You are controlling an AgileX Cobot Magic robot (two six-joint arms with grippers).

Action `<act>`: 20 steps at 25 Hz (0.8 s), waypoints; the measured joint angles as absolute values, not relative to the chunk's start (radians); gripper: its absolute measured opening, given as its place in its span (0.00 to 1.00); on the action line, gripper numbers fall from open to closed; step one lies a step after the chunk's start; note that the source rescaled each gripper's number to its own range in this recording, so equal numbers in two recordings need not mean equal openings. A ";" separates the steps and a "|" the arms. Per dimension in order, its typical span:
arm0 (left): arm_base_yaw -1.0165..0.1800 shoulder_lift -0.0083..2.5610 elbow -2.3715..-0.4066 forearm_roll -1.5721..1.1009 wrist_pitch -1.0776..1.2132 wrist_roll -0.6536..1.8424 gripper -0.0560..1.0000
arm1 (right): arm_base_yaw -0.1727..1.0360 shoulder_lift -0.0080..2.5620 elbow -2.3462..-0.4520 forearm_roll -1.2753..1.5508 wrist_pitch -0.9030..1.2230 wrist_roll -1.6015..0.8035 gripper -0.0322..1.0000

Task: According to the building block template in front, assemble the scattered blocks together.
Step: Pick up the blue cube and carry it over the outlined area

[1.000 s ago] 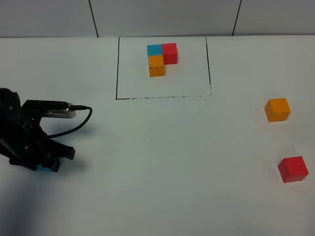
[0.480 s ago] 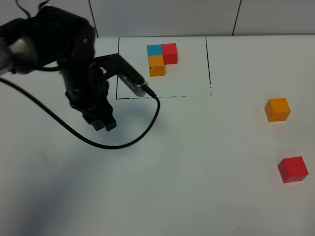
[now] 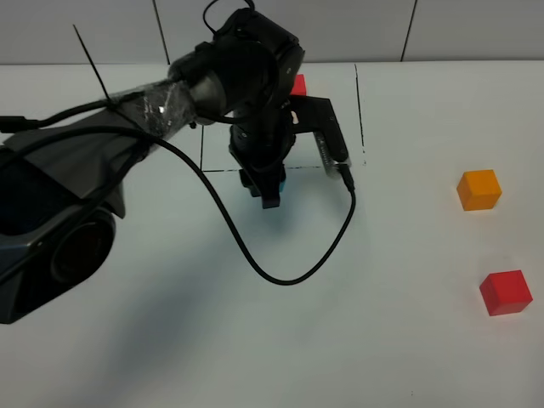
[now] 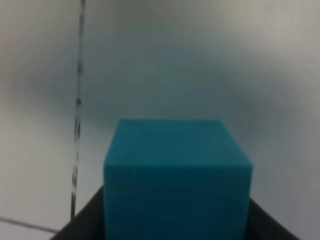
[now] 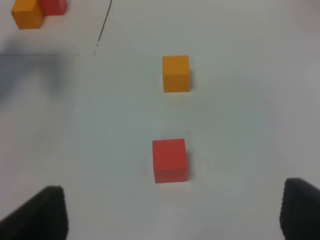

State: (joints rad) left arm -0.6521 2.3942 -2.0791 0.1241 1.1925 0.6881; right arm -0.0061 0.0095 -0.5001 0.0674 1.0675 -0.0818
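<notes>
A smooth white table [image 3: 408,255] meets a grey panelled wall [image 3: 357,30]. The left gripper [image 3: 270,197] is clamped on a matte teal cube [image 4: 177,175] near the black rectangle's [image 3: 359,102] front line, and its arm hides most of the template [image 3: 297,84]. An orange cube [image 3: 479,189] and a red cube [image 3: 506,291] sit apart at far right. The right gripper's [image 5: 172,215] jaws stand apart.

Pretty plain setup: one big matte white table [image 3: 408,357] fills nearly the whole high view, from 3 o'clock round through 6 to 9. Up at 12 o'clock there's a strip of pale grey wall [image 3: 340,25] made of flat panels. Two thin dark seams [image 3: 161,34] split it, one toward 11 and one toward 1. The light is soft and even, with just a blurry grey shadow [image 3: 170,331] on the tabletop around 7 o'clock.
</notes>
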 joint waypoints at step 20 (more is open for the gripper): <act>-0.671 2.554 -2.217 0.070 1.179 0.785 0.07 | -0.006 0.009 -0.500 0.067 1.067 -0.081 0.74</act>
